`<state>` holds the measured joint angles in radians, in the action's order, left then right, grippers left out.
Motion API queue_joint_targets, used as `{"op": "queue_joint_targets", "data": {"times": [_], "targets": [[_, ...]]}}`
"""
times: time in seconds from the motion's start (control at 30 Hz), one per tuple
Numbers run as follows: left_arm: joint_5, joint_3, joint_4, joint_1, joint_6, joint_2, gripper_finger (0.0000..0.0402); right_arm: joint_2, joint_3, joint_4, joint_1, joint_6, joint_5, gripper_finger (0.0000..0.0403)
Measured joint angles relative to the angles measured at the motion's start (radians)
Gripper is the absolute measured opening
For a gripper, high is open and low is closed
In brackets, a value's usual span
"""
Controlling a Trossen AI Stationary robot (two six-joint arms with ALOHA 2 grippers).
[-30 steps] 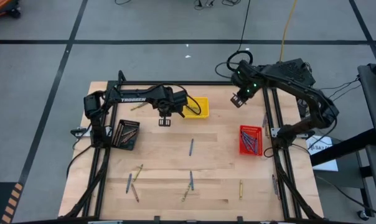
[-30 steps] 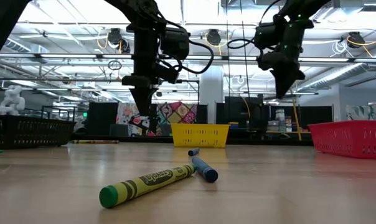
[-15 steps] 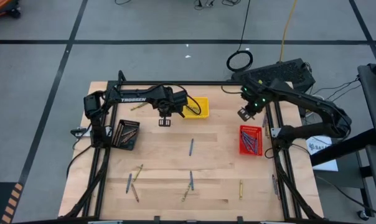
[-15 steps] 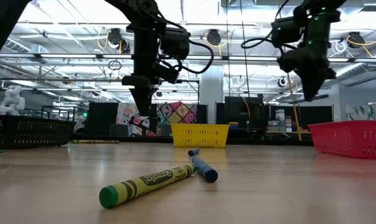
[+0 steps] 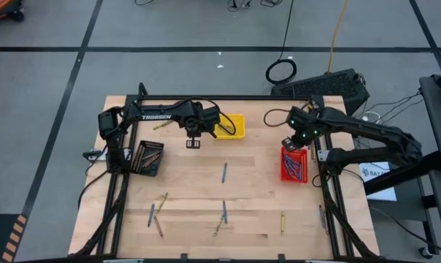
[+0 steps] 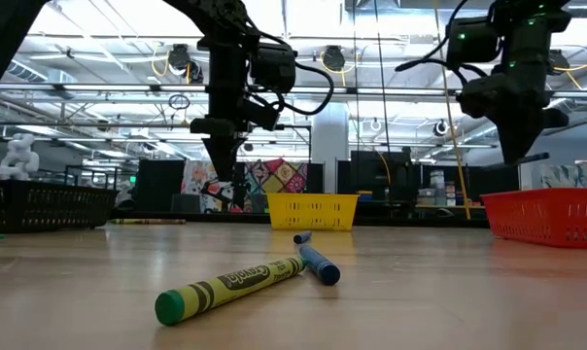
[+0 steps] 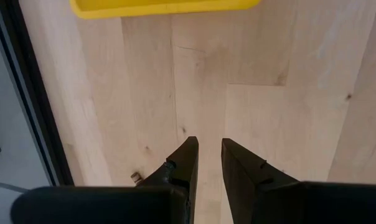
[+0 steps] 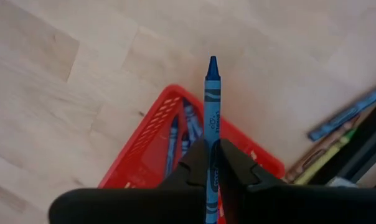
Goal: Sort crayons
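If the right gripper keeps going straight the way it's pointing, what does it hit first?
Most likely the red tray: the right gripper, shut on a blue crayon, points down over its far edge. Depth is unclear.

The right gripper [image 5: 288, 145] is travelling from over the table's far part toward the red tray [image 5: 293, 165], now hanging just above the tray's far rim, with its arm stretching lower and further right in the high view; in the low view it is sliding rightward to sit over the red tray [image 6: 551, 214]. It is carrying a blue crayon [image 8: 211, 137] pinched between its fingers [image 8: 194, 165] along the way
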<state>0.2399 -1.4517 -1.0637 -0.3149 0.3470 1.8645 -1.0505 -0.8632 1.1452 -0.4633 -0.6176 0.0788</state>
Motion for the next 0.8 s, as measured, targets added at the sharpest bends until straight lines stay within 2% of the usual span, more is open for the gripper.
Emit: {"op": "queue_joint_targets", "data": {"times": [0.57, 0.8], "targets": [[0.000, 0.000, 0.000, 0.000, 0.000, 0.000, 0.0066, 0.023, 0.099, 0.001, 0.266, -0.309, -0.001, 0.0000], [0.000, 0.000, 0.000, 0.000, 0.000, 0.000, 0.0066, 0.023, 0.135, -0.092, 0.359, -0.384, 0.000, 0.0000]]}}
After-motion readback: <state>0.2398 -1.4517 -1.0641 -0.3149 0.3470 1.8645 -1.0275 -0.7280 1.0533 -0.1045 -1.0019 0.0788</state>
